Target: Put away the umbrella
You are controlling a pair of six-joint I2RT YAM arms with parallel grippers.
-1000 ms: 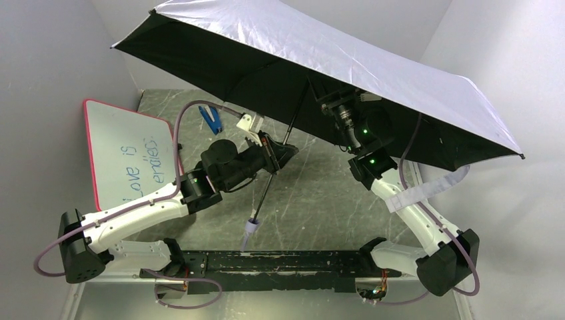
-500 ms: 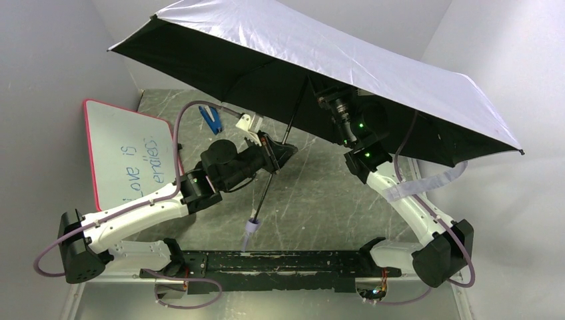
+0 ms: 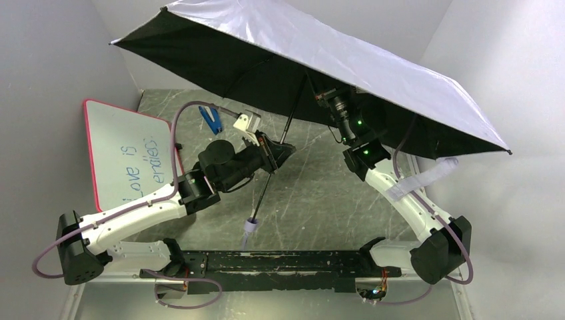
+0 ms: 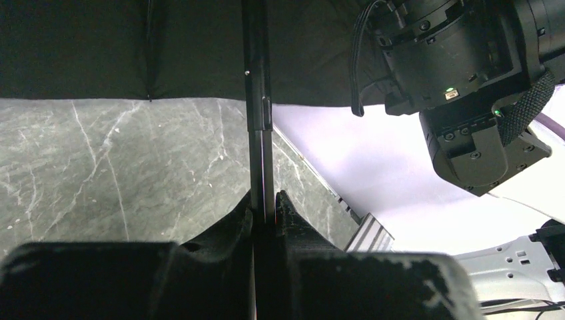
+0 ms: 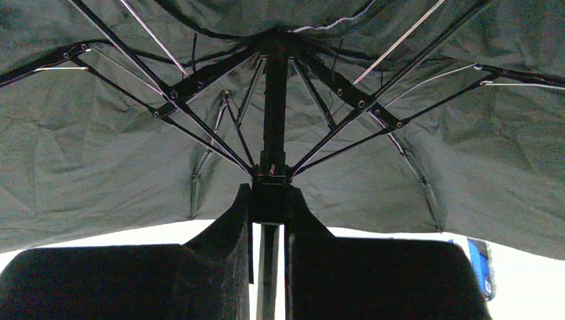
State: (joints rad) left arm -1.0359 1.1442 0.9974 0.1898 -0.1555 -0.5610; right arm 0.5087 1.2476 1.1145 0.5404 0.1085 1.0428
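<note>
The umbrella (image 3: 346, 60) stands open above the table, pale lavender-white on top and black underneath. Its thin black shaft (image 3: 265, 190) slants down to a small lavender handle (image 3: 250, 227) near the front rail. My left gripper (image 3: 282, 152) is shut on the shaft (image 4: 259, 133) partway up, with both fingertips pressed against it (image 4: 264, 203). My right gripper (image 5: 270, 200) reaches up under the canopy and is shut on the black runner (image 5: 270, 183), where the ribs (image 5: 200, 83) meet the shaft. The long pale strap (image 3: 426, 180) hangs off the canopy's right edge, across the right arm.
A whiteboard (image 3: 126, 153) with a red rim and blue writing lies at the left of the marbled table (image 3: 320, 200). A blue object (image 3: 212, 119) lies to the right of it. White walls close in on both sides. A black rail (image 3: 280, 261) runs along the near edge.
My right gripper has closed on the runner under the canopy. The canopy has shifted slightly. The left gripper keeps its hold on the shaft.
</note>
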